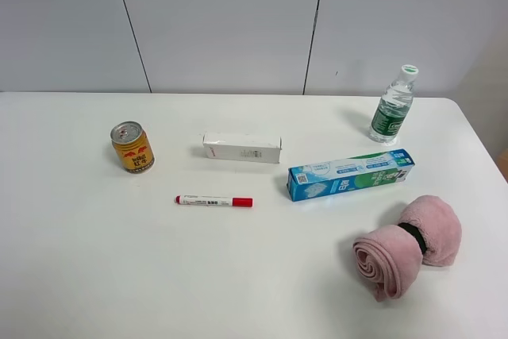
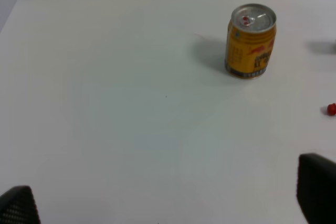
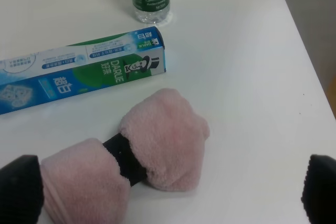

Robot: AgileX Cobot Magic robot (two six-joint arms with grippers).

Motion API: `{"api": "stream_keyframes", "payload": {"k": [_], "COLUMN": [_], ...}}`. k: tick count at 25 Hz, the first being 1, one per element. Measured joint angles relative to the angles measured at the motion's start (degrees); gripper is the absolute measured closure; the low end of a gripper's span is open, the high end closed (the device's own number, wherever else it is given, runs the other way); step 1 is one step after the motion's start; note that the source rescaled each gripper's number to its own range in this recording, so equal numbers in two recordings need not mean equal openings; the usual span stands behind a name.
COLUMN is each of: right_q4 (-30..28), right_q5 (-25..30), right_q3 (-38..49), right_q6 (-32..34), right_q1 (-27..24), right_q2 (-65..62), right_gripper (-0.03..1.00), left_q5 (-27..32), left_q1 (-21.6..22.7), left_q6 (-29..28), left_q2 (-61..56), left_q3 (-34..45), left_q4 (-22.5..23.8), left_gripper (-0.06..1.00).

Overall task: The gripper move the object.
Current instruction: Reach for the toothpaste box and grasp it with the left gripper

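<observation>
Two grippers, both spread wide and holding nothing. The left gripper [image 2: 168, 198] hangs over bare white worktop [image 2: 105, 103] near a yellow drink can [image 2: 251, 41], and the right gripper [image 3: 168, 190] sits above a rolled pink towel with a black band [image 3: 163, 145]. The long slim blue-and-white toothpaste carton with a green end [image 1: 351, 175] lies flat on the right half of the worktop. It's between a plain white carton [image 1: 242, 148] and a clear water bottle with a green label [image 1: 393, 105], near the towel but not touching it.

My guess on handling: the toothpaste carton is light, thin stiff card, glossy so a bit slippery, and it'll dent if squeezed hard. I'd pinch it across the narrow width around the middle, otherwise a long box like that will tip or swing.

Stuff you can't see: neither arm shows in the high view, and the wrist views only catch the dark fingertips [image 3: 18, 187]. The right wrist view cuts off the toothpaste carton's blue end and the bottle's top. The red-capped marker [image 1: 214, 201] is just a red dot at the edge of the left wrist view.
</observation>
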Motion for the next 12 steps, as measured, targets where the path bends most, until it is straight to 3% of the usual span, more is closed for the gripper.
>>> {"api": "stream_keyframes", "payload": {"k": [12], "right_q4": [0.00], "right_q5": [0.00], "right_q3": [0.00], "right_q6": [0.00], "right_q1": [0.00], "right_q2": [0.00], "right_gripper": [-0.03], "left_q5": [0.00], "left_q1": [0.00], "left_q6": [0.00], "left_q2": [0.00], "left_q3": [0.00], "left_q4": [0.00], "left_gripper": [-0.06]}}
